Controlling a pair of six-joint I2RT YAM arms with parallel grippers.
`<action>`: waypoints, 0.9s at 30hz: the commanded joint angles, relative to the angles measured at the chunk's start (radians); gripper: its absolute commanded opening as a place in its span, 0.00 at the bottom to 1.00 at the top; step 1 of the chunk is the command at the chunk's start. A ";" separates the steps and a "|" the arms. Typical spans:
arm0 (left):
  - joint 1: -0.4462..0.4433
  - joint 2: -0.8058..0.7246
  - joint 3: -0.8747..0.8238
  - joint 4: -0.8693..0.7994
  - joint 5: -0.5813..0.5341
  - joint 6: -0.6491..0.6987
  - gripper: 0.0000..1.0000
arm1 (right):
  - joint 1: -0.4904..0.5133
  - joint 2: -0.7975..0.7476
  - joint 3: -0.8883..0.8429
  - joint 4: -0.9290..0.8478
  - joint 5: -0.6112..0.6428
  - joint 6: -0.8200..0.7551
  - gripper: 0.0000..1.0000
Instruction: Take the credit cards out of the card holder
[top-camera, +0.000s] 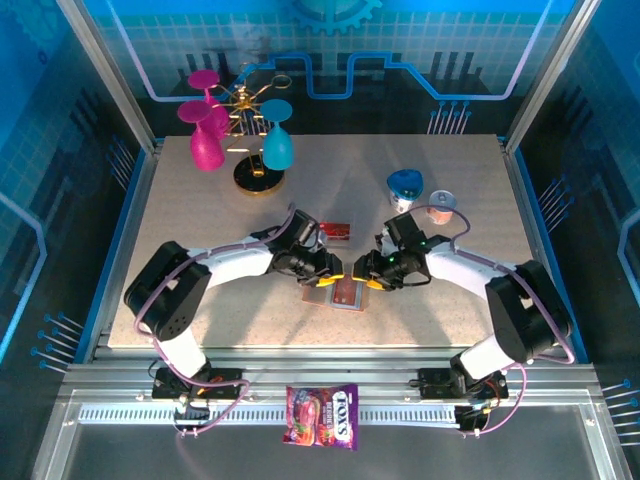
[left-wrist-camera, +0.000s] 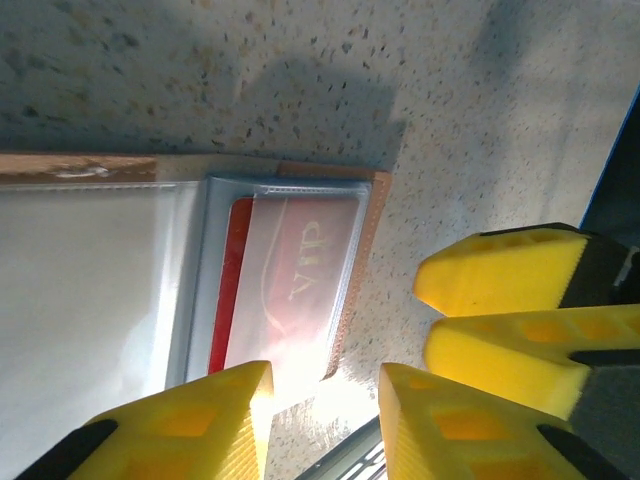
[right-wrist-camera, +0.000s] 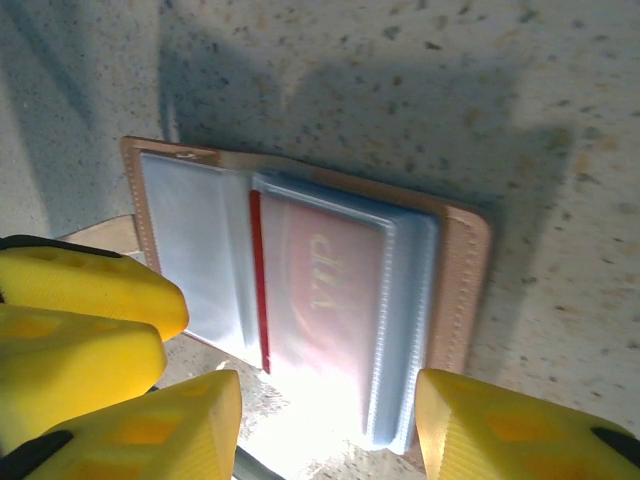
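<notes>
Left wrist view, bottom of frame: left gripper (left-wrist-camera: 322, 388), yellow fingers spread apart, nothing clamped between them. Just above the gap is a corner of the card holder (left-wrist-camera: 364, 250), lying open and flat on the speckled table (left-wrist-camera: 480, 130). A red card (left-wrist-camera: 300, 285) marked "VIP" sits inside a clear pocket, with a strip of bare red at the pocket's left side.

Right wrist view, bottom of frame: right gripper (right-wrist-camera: 328, 395), fingers also apart. The holder's near edge and the pocketed card lie in the gap. I cannot tell whether the pads touch the holder. The holder's brown stitched border runs down the right side.

Top view: both grippers meet nose to nose at frame centre, directly above the open holder.
- One loose red card (top-camera: 338, 228) lies on the table, just above the left gripper and apart from the holder.
- Candy packet (top-camera: 322, 415) at bottom centre, on the rail off the tabletop.
- Pink glass (top-camera: 207, 140) and teal glass (top-camera: 277, 146) at upper left, by a gold stand (top-camera: 258, 178).
- Blue object (top-camera: 405, 186) and small cup (top-camera: 441, 206) at upper right.
</notes>
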 joint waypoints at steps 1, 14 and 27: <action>-0.007 0.032 0.023 0.029 0.051 -0.022 0.34 | -0.019 -0.037 -0.027 -0.018 0.005 -0.022 0.50; -0.009 0.087 0.037 0.009 0.072 0.002 0.35 | -0.025 -0.051 -0.031 -0.017 0.004 -0.017 0.50; -0.007 0.096 0.058 -0.068 0.040 0.059 0.37 | -0.025 -0.052 -0.024 -0.027 0.002 -0.016 0.49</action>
